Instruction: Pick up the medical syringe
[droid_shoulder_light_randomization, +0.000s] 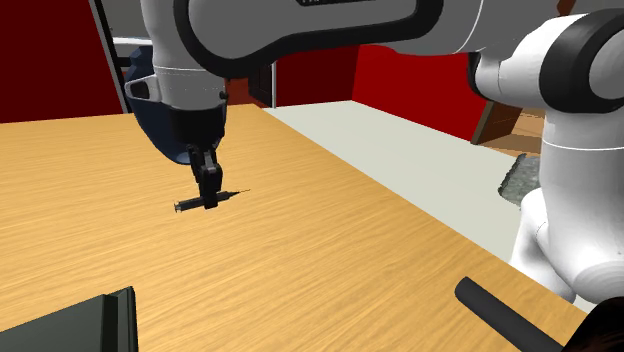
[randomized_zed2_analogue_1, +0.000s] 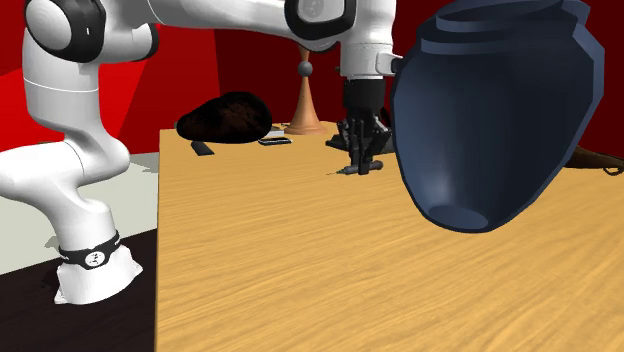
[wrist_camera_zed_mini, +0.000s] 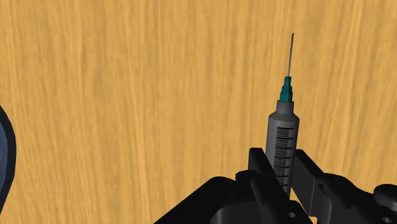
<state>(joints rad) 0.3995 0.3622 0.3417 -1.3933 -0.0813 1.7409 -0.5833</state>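
With the hand (droid_shoulder_light_randomization: 209, 192) closed on its barrel, grips the syringe (wrist_camera_zed_mini: 282, 127) seemingly just off the surface (droid_shoulder_light_randomization: 330, 250); leaves only lifting it clear.

The glossy white, rounded robot arm (randomized_zed2_analogue_1: 70, 130) carries dark joint bands (droid_shoulder_light_randomization: 598, 40), an all-black two-finger gripper (droid_shoulder_light_randomization: 209, 198) and a black ankle ring (randomized_zed2_analogue_1: 90, 256).

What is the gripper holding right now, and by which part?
The syringe; the gripper is shut on its grey barrel, behind the green needle hub.

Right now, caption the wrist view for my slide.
Black tool clasps a grey syringe by its barrel, needle pointing away over the wooden table.
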